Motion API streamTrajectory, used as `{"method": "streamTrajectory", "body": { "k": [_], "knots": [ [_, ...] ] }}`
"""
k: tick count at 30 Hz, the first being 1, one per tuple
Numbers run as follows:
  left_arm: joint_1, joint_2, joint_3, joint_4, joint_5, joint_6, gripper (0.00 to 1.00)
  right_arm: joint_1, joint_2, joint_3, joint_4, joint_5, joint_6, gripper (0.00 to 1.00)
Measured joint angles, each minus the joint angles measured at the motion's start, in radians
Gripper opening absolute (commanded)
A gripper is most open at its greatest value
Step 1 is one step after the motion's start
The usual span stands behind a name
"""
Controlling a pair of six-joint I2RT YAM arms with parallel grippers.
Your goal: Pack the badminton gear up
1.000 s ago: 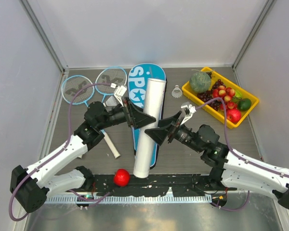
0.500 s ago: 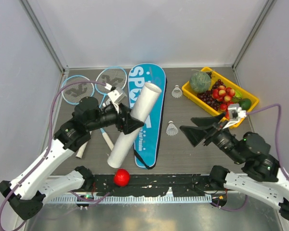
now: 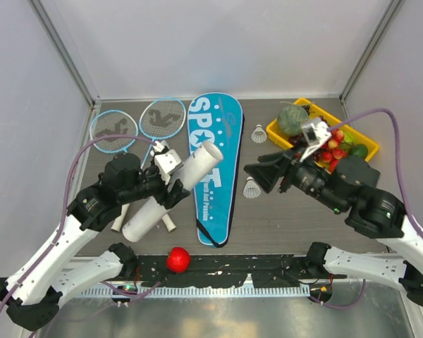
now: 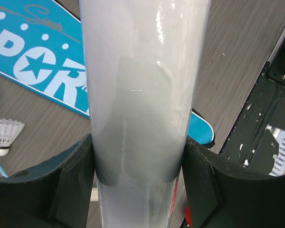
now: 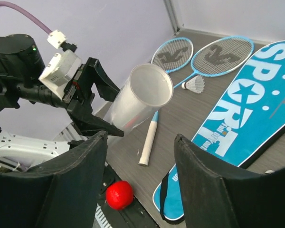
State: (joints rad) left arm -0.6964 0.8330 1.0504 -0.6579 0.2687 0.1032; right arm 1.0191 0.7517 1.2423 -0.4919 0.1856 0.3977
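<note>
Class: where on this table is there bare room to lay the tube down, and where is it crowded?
The table is bare at near right, between the racket cover, the nearer shuttlecock and the black base rail. The left side is crowded: rackets lie beneath the held tube.
</note>
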Motion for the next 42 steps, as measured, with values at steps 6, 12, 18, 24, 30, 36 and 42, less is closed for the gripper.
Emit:
{"method": "streamTrajectory", "body": {
  "k": [6, 12, 18, 24, 30, 36, 42],
  "knots": [
    [-0.009, -0.09, -0.04, -0.016, 0.005, 0.071, 0.58, 0.0, 0.167, 0.058, -0.008, -0.088, -0.024, 0.5],
    [-0.026, -0.159, -0.143, -0.012, 0.006, 0.119, 0.56, 0.0, 0.231, 0.055, 0.008, -0.214, -0.027, 0.5],
    [-0.038, -0.163, -0.16, -0.002, 0.008, 0.132, 0.56, 0.0, 0.246, 0.055, 0.055, -0.296, -0.026, 0.48],
    [-0.048, -0.154, -0.163, 0.017, 0.009, 0.14, 0.55, 0.0, 0.3, 0.049, 0.076, -0.326, -0.024, 0.47],
    [-0.051, -0.154, -0.174, 0.019, 0.011, 0.142, 0.55, 0.0, 0.334, 0.039, 0.078, -0.327, -0.026, 0.44],
    [-0.052, -0.168, -0.195, 0.026, 0.013, 0.156, 0.54, 0.0, 0.342, 0.022, 0.08, -0.33, -0.031, 0.17],
    [-0.053, -0.172, -0.208, 0.026, 0.013, 0.172, 0.52, -0.008, 0.336, 0.01, 0.084, -0.347, -0.038, 0.05]
  ]
}}
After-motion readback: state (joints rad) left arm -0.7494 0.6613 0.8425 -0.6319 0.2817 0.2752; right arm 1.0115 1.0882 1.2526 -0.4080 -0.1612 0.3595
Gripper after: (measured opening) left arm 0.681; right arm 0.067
